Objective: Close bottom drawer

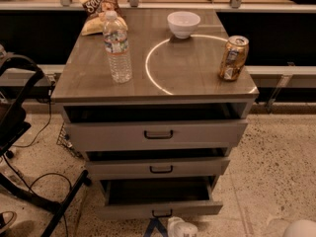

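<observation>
While the bottom drawer (163, 209) stands partly pulled out of the cabinet, with its grey tray exposed behind the short front, the closing step is judged to be in progress and not yet complete. The drawer sits lowest in the stack, below the middle drawer (158, 168) and the tall top drawer (158, 134). Its small black handle (162, 213) lies close to the lower edge of the view. The gripper (180, 227) appears only as a pale part at the bottom edge, just below the drawer front and slightly right of the handle. Whether it touches the front cannot be told, but it is clenched. The arm behind it is out of view, so its pose cannot be read beyond a low approach facing the cabinet. The next move calls for a straight, level push against the drawer front, along the slide direction, until that front lines up with the fronts above. On the cabinet top (187, 68), a water bottle (117, 47), a drink can (234, 58), a white bowl (183, 23) and a chip bag (98, 9) stand well apart from the work area.
</observation>
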Controlling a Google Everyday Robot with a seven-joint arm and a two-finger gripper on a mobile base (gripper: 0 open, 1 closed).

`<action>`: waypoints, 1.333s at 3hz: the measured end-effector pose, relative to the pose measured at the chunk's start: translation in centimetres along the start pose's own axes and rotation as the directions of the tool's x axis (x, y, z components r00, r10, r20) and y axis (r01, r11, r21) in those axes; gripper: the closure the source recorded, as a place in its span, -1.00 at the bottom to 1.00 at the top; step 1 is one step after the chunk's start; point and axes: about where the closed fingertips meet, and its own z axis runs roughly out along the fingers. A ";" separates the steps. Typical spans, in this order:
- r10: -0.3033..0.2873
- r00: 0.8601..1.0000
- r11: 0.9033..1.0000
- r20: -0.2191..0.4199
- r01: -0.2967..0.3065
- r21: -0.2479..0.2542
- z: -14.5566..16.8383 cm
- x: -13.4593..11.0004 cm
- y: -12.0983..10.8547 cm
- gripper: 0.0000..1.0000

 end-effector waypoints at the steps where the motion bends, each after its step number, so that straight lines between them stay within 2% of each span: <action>1: 0.000 1.000 1.000 0.000 0.000 0.000 0.0 0.0 0.0 1.00; 2: 0.027 1.000 1.000 0.004 -0.027 0.004 1.1 1.2 -1.2 1.00; 3: 0.049 0.998 0.998 -0.034 -0.048 0.034 3.7 6.3 -5.5 1.00; 4: 0.047 0.998 0.998 -0.042 -0.045 0.036 4.0 7.0 -6.2 1.00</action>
